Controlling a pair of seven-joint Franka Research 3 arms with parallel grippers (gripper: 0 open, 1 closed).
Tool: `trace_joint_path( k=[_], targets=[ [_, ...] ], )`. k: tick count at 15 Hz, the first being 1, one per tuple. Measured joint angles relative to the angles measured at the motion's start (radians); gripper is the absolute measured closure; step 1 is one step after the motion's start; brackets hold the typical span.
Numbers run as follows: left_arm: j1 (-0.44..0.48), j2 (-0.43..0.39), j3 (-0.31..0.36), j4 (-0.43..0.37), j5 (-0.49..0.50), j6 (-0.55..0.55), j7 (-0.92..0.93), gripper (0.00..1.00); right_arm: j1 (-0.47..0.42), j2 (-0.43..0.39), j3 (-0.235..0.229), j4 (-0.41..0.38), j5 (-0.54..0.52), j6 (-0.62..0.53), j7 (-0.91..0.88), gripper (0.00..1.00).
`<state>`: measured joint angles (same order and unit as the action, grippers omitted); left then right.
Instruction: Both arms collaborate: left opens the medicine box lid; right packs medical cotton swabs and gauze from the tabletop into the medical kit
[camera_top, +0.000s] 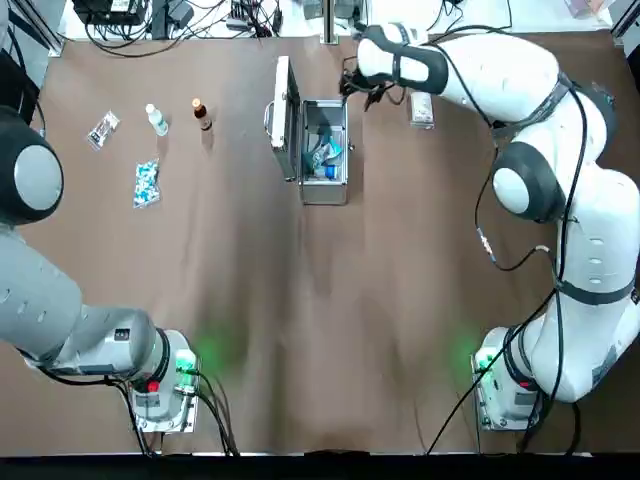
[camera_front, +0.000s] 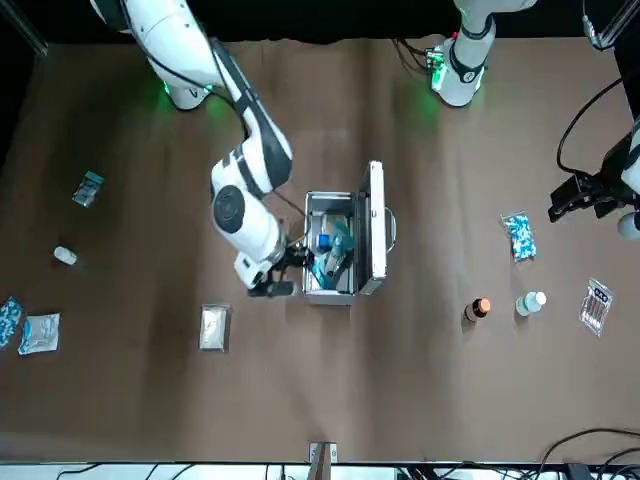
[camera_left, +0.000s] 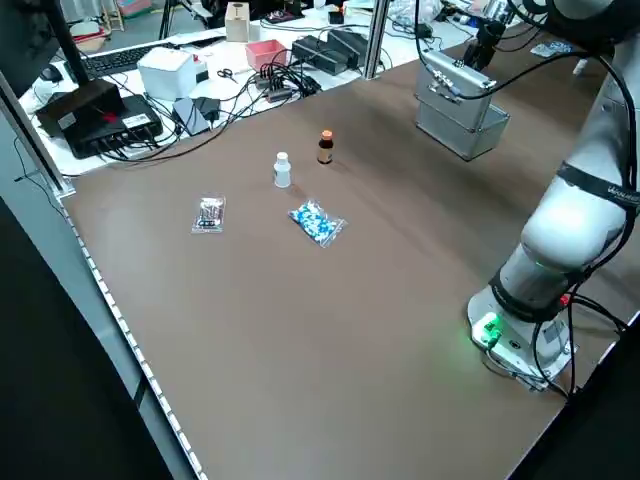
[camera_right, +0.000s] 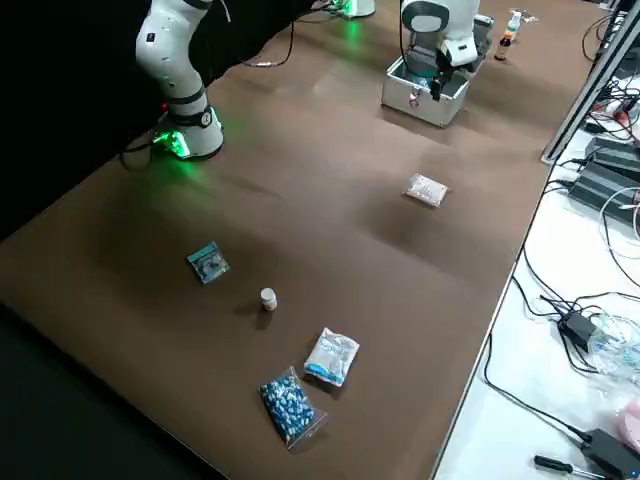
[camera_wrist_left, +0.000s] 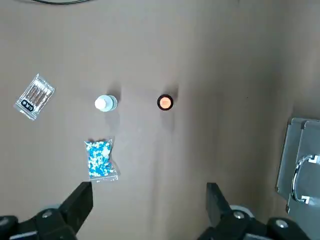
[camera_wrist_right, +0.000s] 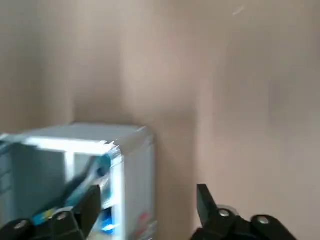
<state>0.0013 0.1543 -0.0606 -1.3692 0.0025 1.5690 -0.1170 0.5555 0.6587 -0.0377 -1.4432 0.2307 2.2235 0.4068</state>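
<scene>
Black two-finger right gripper noted close beside the open silver aluminium case, fingers apart; flat silver metal lid raised on the case's left side, blue items lying inside. White rectangular gauze pack seen on the tabletop near the case, blue-and-white plastic swab packet farther right, beside a blue-white speckled packet. Black left gripper held above the table's left side, fingers apart.
</scene>
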Motion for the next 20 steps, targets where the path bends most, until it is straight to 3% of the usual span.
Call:
trace_joint_path(
  k=[2, 6, 13, 20],
  targets=[
    [0.0, 0.0, 0.0, 0.0, 0.0, 0.0, 0.0, 0.0, -0.038, 0.0, -0.002, 0.002, -0.077, 0.0, -0.002, 0.02],
    [0.0, 0.0, 0.0, 0.0, 0.0, 0.001, 0.0, 0.0, -0.115, 0.0, -0.006, 0.003, -0.146, 0.0, -0.043, 0.01],
    [0.0, 0.0, 0.0, 0.0, 0.0, 0.001, 0.0, 0.0, -0.259, 0.032, -0.009, 0.002, -0.155, 0.022, -0.232, 0.01],
    [0.0, 0.0, 0.0, 0.0, 0.0, 0.001, 0.0, 0.0, -0.297, 0.14, -0.008, 0.005, -0.155, 0.088, -0.281, 0.01]
  ],
)
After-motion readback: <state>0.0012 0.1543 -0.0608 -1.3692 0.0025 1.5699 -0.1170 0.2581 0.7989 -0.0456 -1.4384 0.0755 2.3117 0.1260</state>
